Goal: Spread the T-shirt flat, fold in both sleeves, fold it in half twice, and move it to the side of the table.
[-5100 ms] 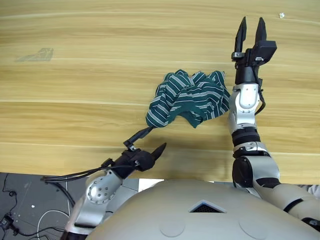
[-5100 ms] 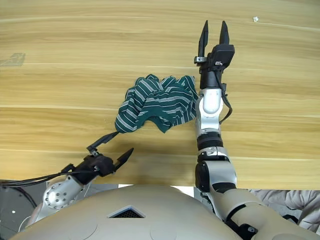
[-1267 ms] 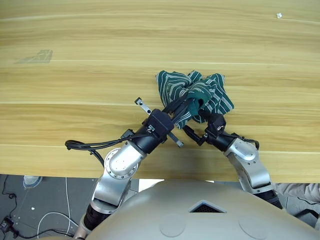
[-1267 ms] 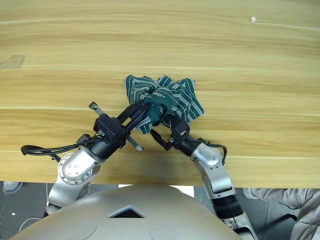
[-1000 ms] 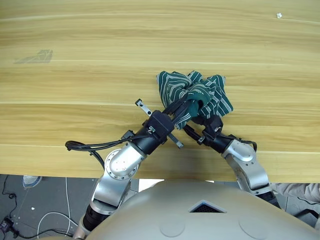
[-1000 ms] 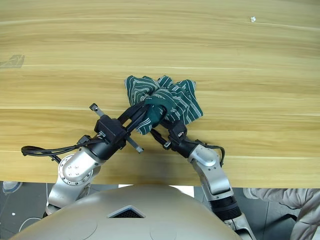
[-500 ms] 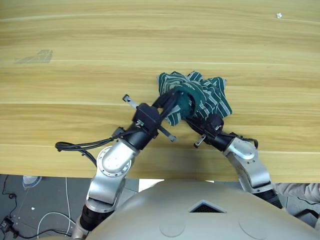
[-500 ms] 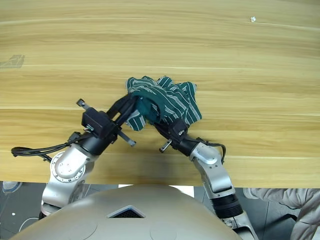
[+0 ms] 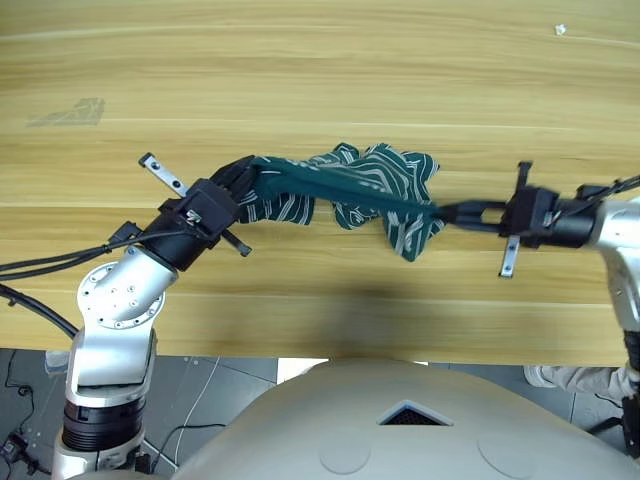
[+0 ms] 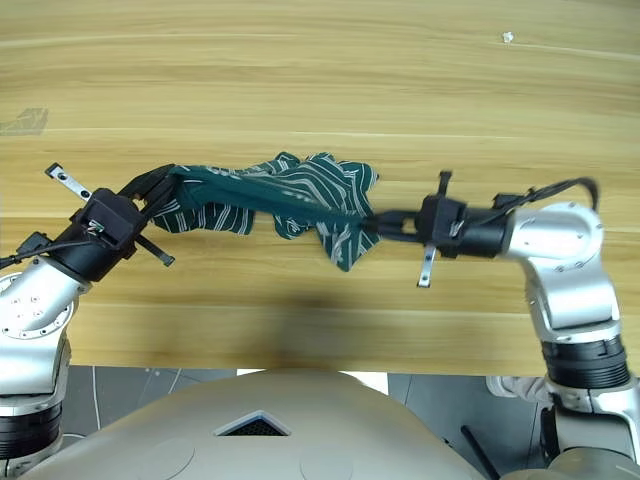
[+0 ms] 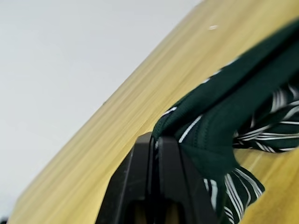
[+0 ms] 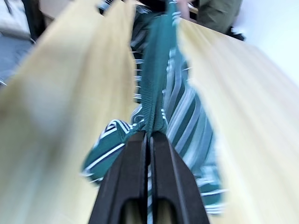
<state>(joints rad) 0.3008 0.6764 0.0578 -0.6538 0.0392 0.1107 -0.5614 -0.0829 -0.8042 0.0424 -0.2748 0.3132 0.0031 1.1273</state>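
Left eye view showed the dark green, white-striped cotton T-shirt (image 9: pixel 345 185) strung out in a long rope between the two arms over the middle of the pale wooden table (image 9: pixel 300 60). One plain green banded edge was pulled nearly taut from end to end, and the striped body hung from it in bunched folds, lowest near the right end. A soft shadow lay on the boards closer to the robot, which suggested the cloth was lifted off the surface, though whether any fold touched the wood could not be told. The left gripper (image 9: pixel 252 172) was closed tight on one end of that band; in the left wrist view its black fingers (image 11: pixel 145 158) met with cloth pinched between them. The right gripper (image 9: pixel 440 212) was likewise clamped on the other end, its fingers (image 12: pixel 138 154) pressed together around the gathered green edge. By the look of it, the garment would handle as light, limp and slightly stretchy: not fragile, but with no shape of its own, so it would sag and crumple wherever it was not held. The doubled band seemed the firmest place to pinch, since thin striped fabric alone might slide out. To lay it flat, holds at two corners well apart looked best. A small white speck (image 9: pixel 562 30) lay far off on the table's right, and a faint grey mark (image 9: pixel 70 110) on its left.
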